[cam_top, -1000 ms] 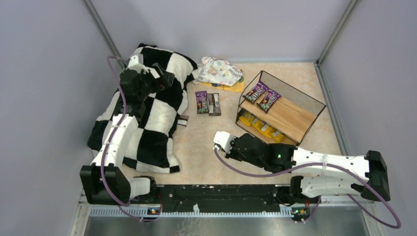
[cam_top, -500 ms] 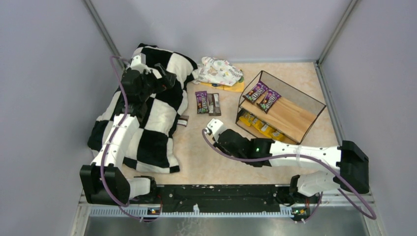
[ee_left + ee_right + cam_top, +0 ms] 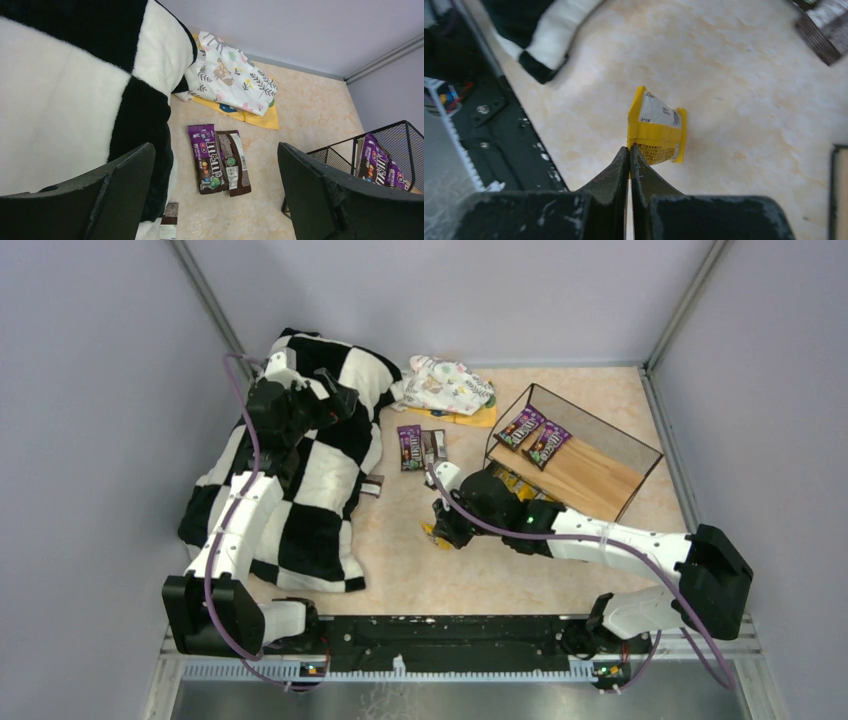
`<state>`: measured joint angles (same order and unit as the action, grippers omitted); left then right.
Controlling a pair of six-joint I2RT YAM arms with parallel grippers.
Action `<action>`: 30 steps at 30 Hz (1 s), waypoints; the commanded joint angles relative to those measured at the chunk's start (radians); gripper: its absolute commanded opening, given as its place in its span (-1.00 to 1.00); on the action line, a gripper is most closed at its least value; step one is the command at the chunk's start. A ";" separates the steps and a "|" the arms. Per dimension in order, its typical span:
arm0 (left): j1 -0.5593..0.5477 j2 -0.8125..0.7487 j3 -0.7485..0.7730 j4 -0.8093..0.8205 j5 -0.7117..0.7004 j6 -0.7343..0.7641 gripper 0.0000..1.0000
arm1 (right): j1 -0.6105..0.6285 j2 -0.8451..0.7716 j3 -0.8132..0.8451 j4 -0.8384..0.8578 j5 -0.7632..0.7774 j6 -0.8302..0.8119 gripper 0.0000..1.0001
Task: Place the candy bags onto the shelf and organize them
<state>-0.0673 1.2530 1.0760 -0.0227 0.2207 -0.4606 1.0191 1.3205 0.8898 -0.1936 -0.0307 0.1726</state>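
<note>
Beside the shelf (image 3: 600, 480), right gripper (image 3: 629, 150) pinches one edge of a yellow candy bag (image 3: 656, 127) over the tabletop (image 3: 734, 75); left gripper (image 3: 215, 150) spread wide above checkered blanket (image 3: 60, 110).

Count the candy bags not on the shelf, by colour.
purple bag: 1
dark brown bags: 2, one at the blanket edge
yellow bag: 1, pinched in the right fingers
Total: 4
</note>
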 commanded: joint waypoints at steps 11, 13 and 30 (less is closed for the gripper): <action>-0.003 0.013 0.041 0.036 0.009 0.016 0.96 | -0.032 0.109 0.059 -0.078 0.231 -0.054 -0.29; -0.002 0.012 0.042 0.034 0.003 0.019 0.96 | 0.026 0.133 0.108 -0.129 0.375 -0.083 0.05; 0.008 0.017 0.044 0.030 0.007 0.017 0.96 | 0.445 0.438 0.223 -0.141 0.564 -0.114 0.44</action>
<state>-0.0654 1.2617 1.0790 -0.0257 0.2214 -0.4503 1.4601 1.7294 1.0679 -0.3485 0.4194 0.0921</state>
